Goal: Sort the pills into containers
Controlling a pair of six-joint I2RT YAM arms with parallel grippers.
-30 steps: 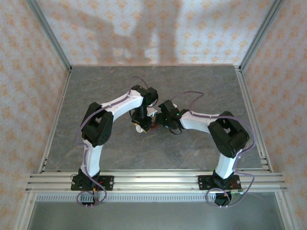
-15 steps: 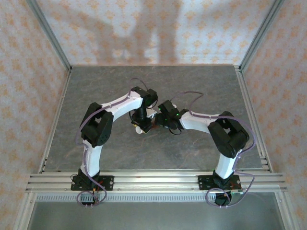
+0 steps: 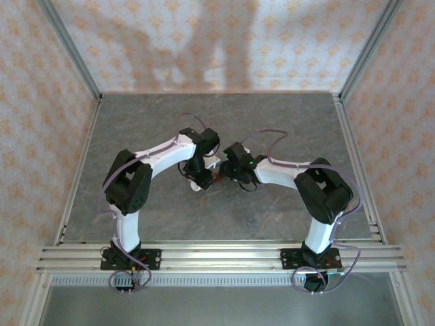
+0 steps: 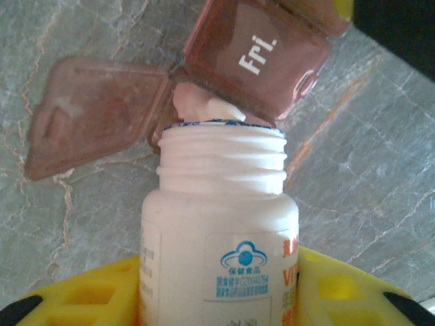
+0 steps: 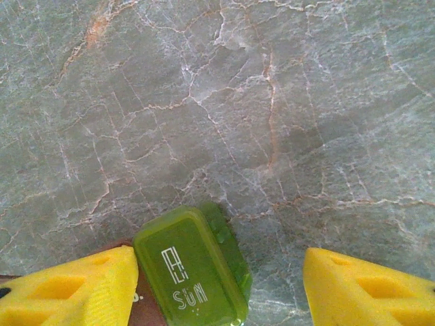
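The containers are a reddish-brown strip. One shut lid reads "Fri." and a neighbouring lid is flung open to the left. My left gripper is shut on an uncapped white pill bottle. The bottle's mouth points at the open compartment, where white pills show just beyond the rim. In the top view the left gripper and right gripper meet at mid-table. My right gripper is open. The strip's green "SUN" end lies between its yellow fingers, close against the left one.
The grey marbled tabletop spreads around the arms. Aluminium rails run along the near edge, and patterned walls close in the other three sides.
The left arm's elbow has swung to the left and its wrist has shifted slightly with the bottle. The right arm has stayed put.
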